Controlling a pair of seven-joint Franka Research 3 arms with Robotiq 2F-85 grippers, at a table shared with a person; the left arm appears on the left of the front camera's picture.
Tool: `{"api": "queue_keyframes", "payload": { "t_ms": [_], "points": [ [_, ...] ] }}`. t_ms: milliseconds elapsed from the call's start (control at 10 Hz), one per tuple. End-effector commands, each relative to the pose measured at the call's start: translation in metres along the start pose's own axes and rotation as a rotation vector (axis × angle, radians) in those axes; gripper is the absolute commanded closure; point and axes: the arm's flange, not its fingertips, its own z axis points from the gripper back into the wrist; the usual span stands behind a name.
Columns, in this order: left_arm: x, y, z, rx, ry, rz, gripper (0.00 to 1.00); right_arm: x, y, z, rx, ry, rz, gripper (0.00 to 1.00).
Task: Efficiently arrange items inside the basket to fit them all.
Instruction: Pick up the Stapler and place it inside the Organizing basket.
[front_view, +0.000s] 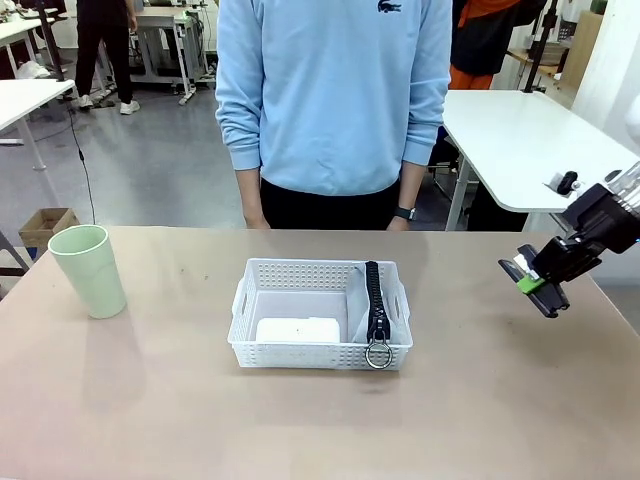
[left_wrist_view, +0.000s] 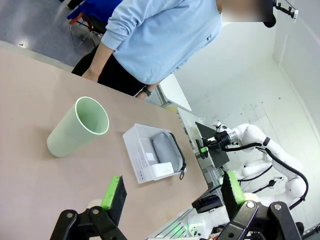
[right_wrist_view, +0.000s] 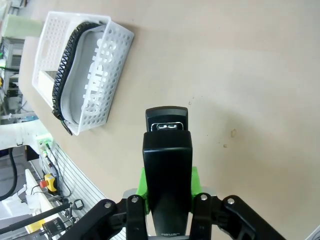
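Observation:
The white perforated basket (front_view: 300, 275) sits mid-table. Inside it the grey CAMPUS pouch (front_view: 385, 312) stands on edge along the right wall, zipper and ring up, and the white oblong box (front_view: 297, 329) lies at the front left. The pale green cup (front_view: 89, 270) stands upright on the table far left. My right gripper (front_view: 533, 283) hovers above the table's right side, shut on the small black object (right_wrist_view: 166, 165). My left gripper (left_wrist_view: 171, 194) is open and empty, high above the table, with the cup (left_wrist_view: 77, 127) and basket (left_wrist_view: 142, 160) below it.
A person in a light blue sweatshirt (front_view: 333, 90) stands at the far edge behind the basket, hands down behind the table edge. A cardboard box (front_view: 45, 226) sits on the floor at far left. Bare tabletop surrounds the basket.

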Motion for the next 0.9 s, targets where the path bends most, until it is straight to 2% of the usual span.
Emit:
{"api": "queue_keyframes", "payload": {
  "t_ms": [0,300,500,800],
  "points": [
    [0.000,-0.002,0.000,-0.018,-0.013,-0.016,0.00,0.010,0.034,-0.003,-0.119,-0.005,0.008,0.63],
    [0.000,-0.002,0.000,-0.018,-0.013,-0.016,0.00,0.023,0.133,-0.020,-0.206,0.044,0.147,0.63],
    [0.000,-0.002,0.000,-0.018,-0.013,-0.016,0.00,0.035,0.204,-0.038,-0.216,0.094,0.325,0.63],
    [0.000,-0.002,0.000,-0.018,-0.013,-0.016,0.00,0.072,0.305,-0.096,-0.296,0.153,0.585,0.63]
  ]
}}
